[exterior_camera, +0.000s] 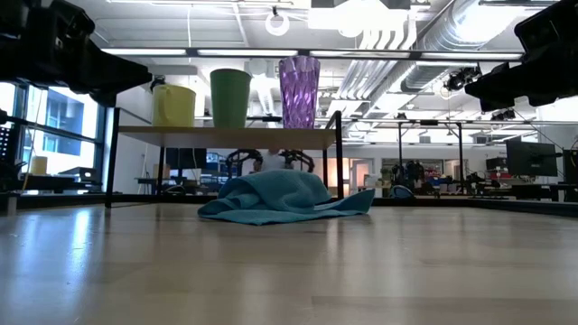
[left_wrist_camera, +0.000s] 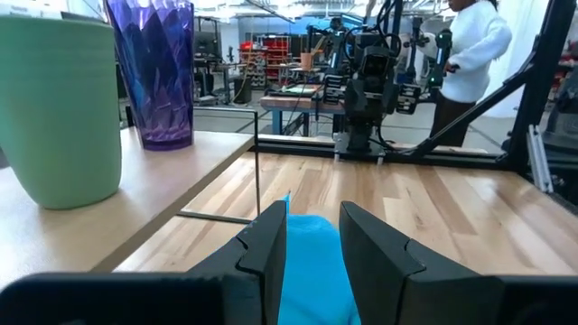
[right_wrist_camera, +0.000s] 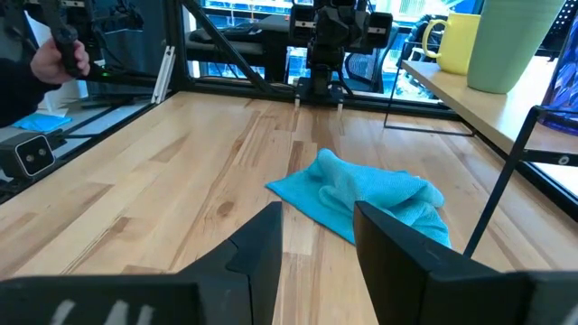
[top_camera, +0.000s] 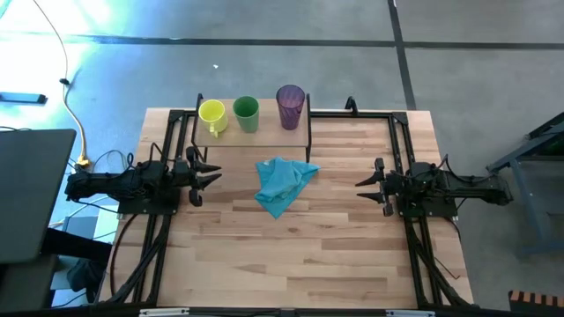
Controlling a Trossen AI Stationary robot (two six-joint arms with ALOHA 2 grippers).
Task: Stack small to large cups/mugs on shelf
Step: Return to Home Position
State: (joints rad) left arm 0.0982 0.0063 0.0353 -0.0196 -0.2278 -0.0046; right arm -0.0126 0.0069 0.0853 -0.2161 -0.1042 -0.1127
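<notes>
The yellow mug, the green cup and the purple ribbed tumbler stand upright in a row on the light-wood shelf at the table's far edge, each on its base. In the low view they show as yellow mug, green cup and tumbler on the shelf board. My left gripper is open above the table's left side, clear of everything. My right gripper is open at the right side, facing the cloth.
A crumpled light blue cloth lies on the table just in front of the shelf, between the two grippers. The shelf's thin black legs stand behind it. A person stands beyond the table's right side.
</notes>
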